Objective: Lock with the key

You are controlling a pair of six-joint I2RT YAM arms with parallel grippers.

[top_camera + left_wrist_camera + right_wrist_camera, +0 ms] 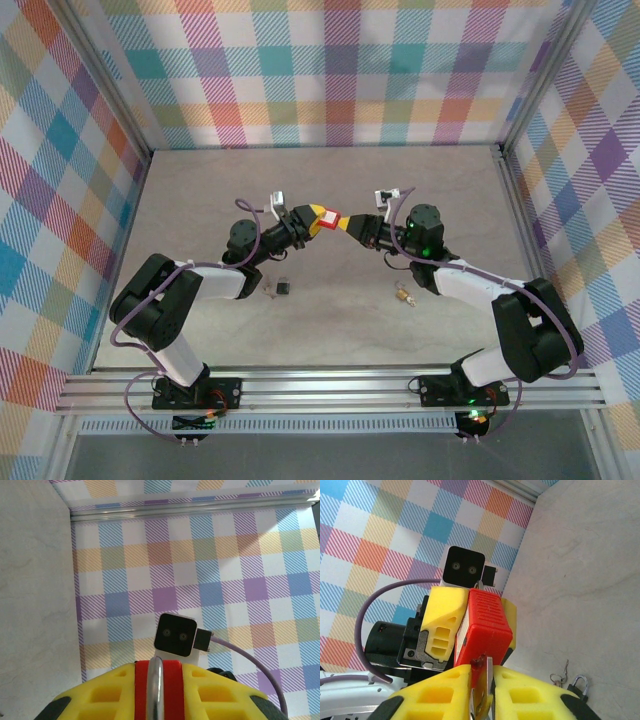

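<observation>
The red padlock (325,221) is held in the air over the middle of the table, with my left gripper (316,217) shut on its body. In the left wrist view its silver shackle (156,690) runs between my yellow fingers (100,695). My right gripper (351,225) is shut on the key (485,687), whose bare metal is pinched between the yellow pads. The key's tip meets the near end face of the red padlock (487,622). How far in it sits is hidden.
A small black padlock (283,288) with a key ring (268,292) lies on the table below the left arm. A brass padlock (405,296) lies near the right arm. Checkered walls enclose the table on three sides.
</observation>
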